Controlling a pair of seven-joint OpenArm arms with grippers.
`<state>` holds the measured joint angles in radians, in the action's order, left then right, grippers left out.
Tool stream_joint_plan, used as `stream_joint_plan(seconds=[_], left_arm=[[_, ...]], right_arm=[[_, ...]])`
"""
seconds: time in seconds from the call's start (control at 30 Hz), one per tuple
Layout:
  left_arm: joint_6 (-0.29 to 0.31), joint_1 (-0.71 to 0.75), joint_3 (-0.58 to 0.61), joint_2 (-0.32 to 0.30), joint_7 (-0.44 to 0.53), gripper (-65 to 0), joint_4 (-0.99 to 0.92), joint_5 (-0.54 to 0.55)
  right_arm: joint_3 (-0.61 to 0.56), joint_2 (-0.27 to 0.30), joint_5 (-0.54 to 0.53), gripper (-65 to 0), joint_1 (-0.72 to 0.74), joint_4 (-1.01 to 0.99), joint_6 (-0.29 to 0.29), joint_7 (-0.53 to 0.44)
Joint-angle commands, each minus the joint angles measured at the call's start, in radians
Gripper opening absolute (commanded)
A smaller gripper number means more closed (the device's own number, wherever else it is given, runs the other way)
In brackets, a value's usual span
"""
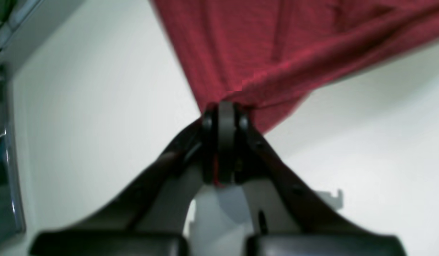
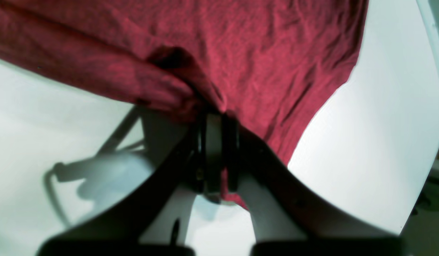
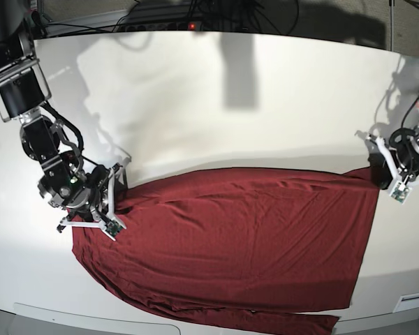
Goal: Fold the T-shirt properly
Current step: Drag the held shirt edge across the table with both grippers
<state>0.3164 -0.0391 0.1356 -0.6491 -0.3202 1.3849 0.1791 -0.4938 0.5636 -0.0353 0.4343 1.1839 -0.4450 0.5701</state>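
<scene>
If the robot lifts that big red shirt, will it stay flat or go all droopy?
Probably droopy: the shirt already bunches and wrinkles where the left gripper pinches it. It likely drags instead of sliding stiffly, since folds fan out from the right gripper.

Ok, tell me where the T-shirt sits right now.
In the base view the T-shirt lies spread over the table's near half, between the right claw and left claw.

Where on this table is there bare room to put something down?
The table's far half, beyond the T-shirt, is bare. The near half is crowded: cloth between the right gripper and left gripper.
</scene>
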Motion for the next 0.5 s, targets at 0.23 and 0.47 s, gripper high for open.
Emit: stream_joint_plan(seconds=[0.23,0.47], left_arm=[[-0.003,-0.059,-0.011,0.018,0.037,-65.0,-0.003,-0.022],[-0.002,-0.148,-0.009,0.056,0.114,-65.0,-0.166,-0.026]], right_arm=[[0.010,-0.018,0.010,-65.0,0.131,-0.107,0.012,-0.037],[0.010,-0.041,0.058,-65.0,0.159,-0.166,0.012,-0.085]])
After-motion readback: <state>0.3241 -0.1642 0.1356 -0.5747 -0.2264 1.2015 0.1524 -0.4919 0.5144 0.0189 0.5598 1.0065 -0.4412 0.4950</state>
